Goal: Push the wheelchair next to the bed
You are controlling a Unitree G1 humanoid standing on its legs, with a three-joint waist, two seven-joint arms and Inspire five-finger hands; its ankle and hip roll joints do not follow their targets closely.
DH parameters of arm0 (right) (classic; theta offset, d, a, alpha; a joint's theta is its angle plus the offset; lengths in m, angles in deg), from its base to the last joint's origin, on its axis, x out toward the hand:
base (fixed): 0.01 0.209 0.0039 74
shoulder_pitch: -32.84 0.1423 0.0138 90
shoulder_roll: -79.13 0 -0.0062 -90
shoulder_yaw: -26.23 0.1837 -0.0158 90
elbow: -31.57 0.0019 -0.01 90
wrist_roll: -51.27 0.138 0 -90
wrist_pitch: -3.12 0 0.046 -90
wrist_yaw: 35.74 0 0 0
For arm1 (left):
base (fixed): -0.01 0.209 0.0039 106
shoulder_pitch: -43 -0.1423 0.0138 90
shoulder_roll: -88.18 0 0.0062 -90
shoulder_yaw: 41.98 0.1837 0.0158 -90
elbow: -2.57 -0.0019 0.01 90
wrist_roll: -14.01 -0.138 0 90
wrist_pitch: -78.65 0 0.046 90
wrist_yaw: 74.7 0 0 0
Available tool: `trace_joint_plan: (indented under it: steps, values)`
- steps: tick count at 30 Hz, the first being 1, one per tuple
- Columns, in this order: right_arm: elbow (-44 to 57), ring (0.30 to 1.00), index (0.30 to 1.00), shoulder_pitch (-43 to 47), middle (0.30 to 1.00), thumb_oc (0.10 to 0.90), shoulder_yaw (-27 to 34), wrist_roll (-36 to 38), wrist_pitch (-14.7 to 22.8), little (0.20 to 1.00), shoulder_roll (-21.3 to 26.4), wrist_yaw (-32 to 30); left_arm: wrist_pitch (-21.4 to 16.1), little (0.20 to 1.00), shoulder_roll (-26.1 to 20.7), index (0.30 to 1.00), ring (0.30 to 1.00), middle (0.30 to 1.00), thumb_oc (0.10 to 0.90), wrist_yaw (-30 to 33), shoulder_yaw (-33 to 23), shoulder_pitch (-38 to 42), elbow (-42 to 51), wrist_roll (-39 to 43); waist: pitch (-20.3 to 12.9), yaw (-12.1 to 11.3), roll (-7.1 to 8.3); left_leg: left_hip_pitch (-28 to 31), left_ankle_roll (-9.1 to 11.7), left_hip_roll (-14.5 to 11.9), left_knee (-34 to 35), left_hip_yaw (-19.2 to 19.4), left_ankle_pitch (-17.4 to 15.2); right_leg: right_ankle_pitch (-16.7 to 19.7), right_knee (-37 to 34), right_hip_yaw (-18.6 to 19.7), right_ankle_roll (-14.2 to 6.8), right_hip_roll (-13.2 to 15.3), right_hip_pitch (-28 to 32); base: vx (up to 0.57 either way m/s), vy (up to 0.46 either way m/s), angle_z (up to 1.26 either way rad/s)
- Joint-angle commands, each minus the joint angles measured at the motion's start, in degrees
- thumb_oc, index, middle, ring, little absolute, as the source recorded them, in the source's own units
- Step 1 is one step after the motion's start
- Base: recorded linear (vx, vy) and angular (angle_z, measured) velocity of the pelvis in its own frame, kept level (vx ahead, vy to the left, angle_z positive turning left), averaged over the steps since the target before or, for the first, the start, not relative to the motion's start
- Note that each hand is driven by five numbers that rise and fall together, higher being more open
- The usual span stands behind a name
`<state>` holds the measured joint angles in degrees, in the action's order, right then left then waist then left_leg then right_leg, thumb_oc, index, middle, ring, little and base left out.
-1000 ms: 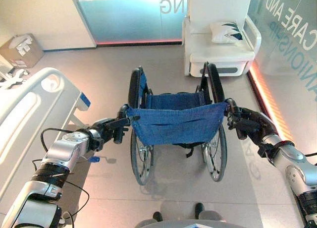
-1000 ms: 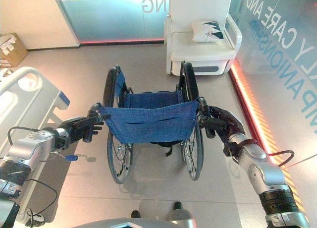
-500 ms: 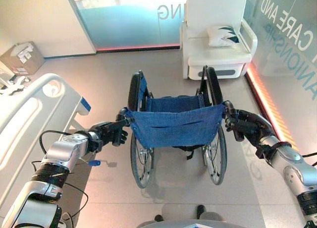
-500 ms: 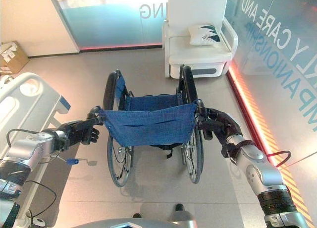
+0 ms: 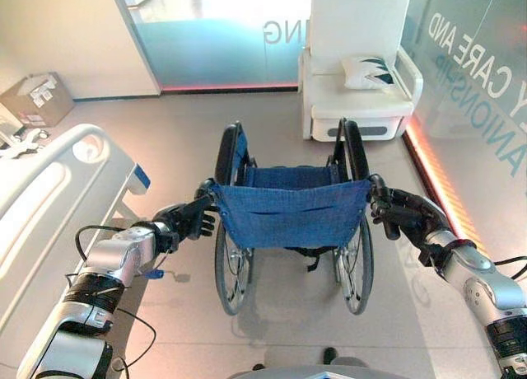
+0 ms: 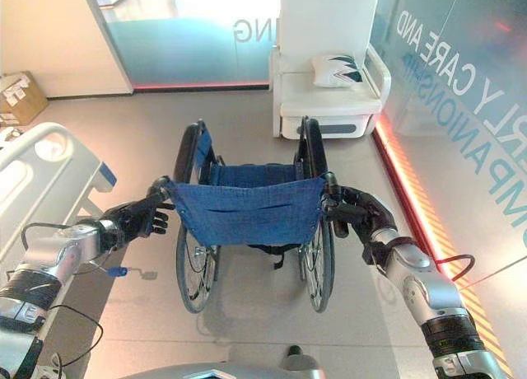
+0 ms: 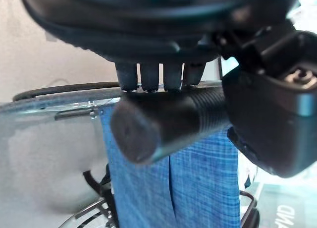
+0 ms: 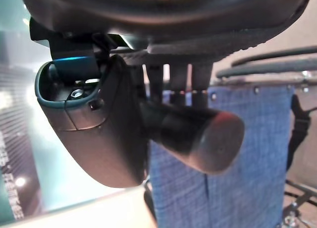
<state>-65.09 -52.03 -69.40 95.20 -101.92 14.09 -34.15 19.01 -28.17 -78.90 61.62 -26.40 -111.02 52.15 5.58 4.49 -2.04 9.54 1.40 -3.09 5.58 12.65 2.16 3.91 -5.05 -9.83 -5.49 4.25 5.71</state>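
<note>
While both arms reach forward from the lower corners of the head view, a wheelchair [image 5: 288,214] with a blue fabric backrest [image 5: 290,212] stands at the centre of the pale floor [image 5: 181,132], its back toward the robot and its seat facing 12 o'clock.

At 9 o'clock of the backrest, the left hand [image 5: 191,220] has its fingers curled round the left push handle [image 7: 163,121] (the wrist view shows the fingers over the top of the dark grip and the thumb wrapped beside it). At 3 o'clock, the right hand [image 5: 401,212] is closed in the same way round the right push handle [image 8: 198,134], with the blue cloth hanging just past the grip.

A white bed [image 5: 49,198] with a moulded side rail lies at 9 o'clock of the wheelchair, near it but apart, with open floor between them. At 12 o'clock, well beyond the wheelchair, a white armchair [image 5: 356,107] stands against a glass wall [image 5: 222,33], and a patterned cushion [image 5: 369,70] rests on its seat. A cardboard box [image 5: 34,99] sits at 10 o'clock by the far wall.
</note>
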Motion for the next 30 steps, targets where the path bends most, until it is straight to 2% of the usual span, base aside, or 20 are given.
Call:
trace_joint_plan:
  steps: [1, 9, 16, 19, 21, 23, 25, 28, 29, 30]
  values:
    - [6.8, 0.300, 0.300, 12.7, 0.300, 0.400, -5.1, 4.0, 9.6, 0.300, -5.5, 5.1, -12.7, 0.300, 3.6, 0.300, 0.300, 0.300, 0.400, 1.2, 0.9, 7.2, 5.1, -0.3, -0.2, -1.2, 1.93, -2.1, -2.3, 5.2, -4.3, -0.2, -5.3, -5.8, 6.5, -2.1, -1.3, -0.2, 0.0, 0.04, 0.103, 0.00]
    - [3.9, 0.300, 0.300, 15.2, 0.300, 0.400, -6.0, 2.1, 10.1, 0.300, -6.5, 2.1, -12.4, 0.300, 3.5, 0.300, 0.300, 0.300, 0.400, 1.8, 0.3, 7.8, 4.7, -2.0, 0.5, -2.0, 1.79, -2.5, -3.7, 6.5, -6.6, -0.9, -6.6, -6.0, 10.2, -1.4, -2.4, 1.5, -1.5, 0.05, 0.110, -0.01]
    - [0.7, 0.300, 0.300, 17.4, 0.300, 0.400, -6.0, -0.1, 10.3, 0.300, -7.3, -1.5, -14.7, 0.300, 3.3, 0.300, 0.300, 0.300, 0.400, 3.5, 0.4, 10.1, 1.7, -2.5, 1.4, -1.9, 1.38, -3.5, -4.6, 7.5, -9.4, -1.2, -7.6, -5.5, 15.7, 0.0, -3.0, 4.0, -3.8, 0.06, 0.142, -0.01]
    - [-1.0, 0.300, 0.300, 18.2, 0.300, 0.400, -5.5, -1.5, 10.2, 0.300, -7.3, -3.3, -14.7, 0.300, 3.7, 0.300, 0.300, 0.300, 0.400, 3.4, 0.9, 12.1, -0.1, -0.9, 1.9, -1.5, 0.85, -4.0, -5.1, 8.0, -10.5, -1.5, -8.2, -1.7, 23.4, 1.5, -2.4, 6.3, -6.6, 0.07, 0.143, -0.06]
    - [-2.7, 0.300, 0.300, 19.4, 0.300, 0.400, -5.3, -1.6, 10.0, 0.300, -6.3, -3.8, -14.8, 0.300, 3.8, 0.300, 0.300, 0.300, 0.400, 3.1, 1.5, 13.2, -1.4, -0.3, 2.0, -1.3, 0.45, -4.0, -5.1, 7.9, -10.9, -1.5, -8.2, -0.3, 27.6, 2.0, -2.0, 6.7, -7.9, 0.08, 0.123, 0.02]
    - [-4.5, 0.300, 0.300, 20.8, 0.300, 0.400, -5.3, -1.8, 9.7, 0.300, -5.2, -3.6, -14.9, 0.300, 4.2, 0.300, 0.300, 0.300, 0.400, 3.0, 1.8, 14.1, -2.6, 0.3, 2.0, -1.3, 0.45, -3.9, -5.1, 8.0, -11.2, -1.6, -8.6, 0.5, 28.7, 1.7, -1.8, 7.4, -8.9, 0.11, 0.079, 0.05]
    - [-6.4, 0.300, 0.300, 22.2, 0.300, 0.400, -5.6, -1.6, 9.5, 0.300, -4.4, -3.6, -14.9, 0.300, 4.5, 0.300, 0.300, 0.300, 0.400, 2.7, 2.1, 14.7, -3.8, 0.6, 1.9, -1.2, 0.77, -3.4, -5.1, 8.3, -11.4, -1.9, -9.2, 1.0, 26.8, 1.4, -1.9, 7.6, -9.6, 0.15, 0.002, -0.01]
    - [-9.9, 0.300, 0.300, 24.5, 0.300, 0.400, -5.8, -2.2, 9.0, 0.300, -2.8, -2.6, -14.9, 0.300, 5.5, 0.300, 0.300, 0.300, 0.400, 2.6, 2.5, 14.9, -4.9, 0.3, 1.9, -0.7, 1.62, -1.7, -4.6, 9.4, -11.8, -3.3, -11.1, 2.0, 19.4, 1.0, -2.8, 6.8, -11.7, 0.17, -0.066, 0.02]
    - [-10.0, 0.300, 0.300, 24.6, 0.300, 0.400, -5.8, -2.2, 9.0, 0.300, -2.8, -2.6, -14.9, 0.300, 5.5, 0.300, 0.300, 0.300, 0.400, 2.6, 2.5, 14.8, -4.9, 0.3, 1.9, -0.7, 1.55, -1.6, -4.6, 9.3, -11.8, -3.3, -11.1, 2.0, 19.3, 0.9, -2.8, 6.8, -11.5, 0.22, -0.137, 0.05]
    - [-10.9, 0.300, 0.300, 25.3, 0.300, 0.400, -5.8, -1.9, 8.8, 0.300, -1.9, -2.7, -15.2, 0.300, 5.8, 0.300, 0.300, 0.300, 0.400, 3.0, 2.8, 14.0, -4.3, 0.7, 2.3, -0.3, 2.32, -0.6, -4.4, 10.2, -12.4, -4.2, -12.7, 3.8, 15.2, 1.1, -3.9, 6.1, -13.9, 0.22, -0.134, 0.10]
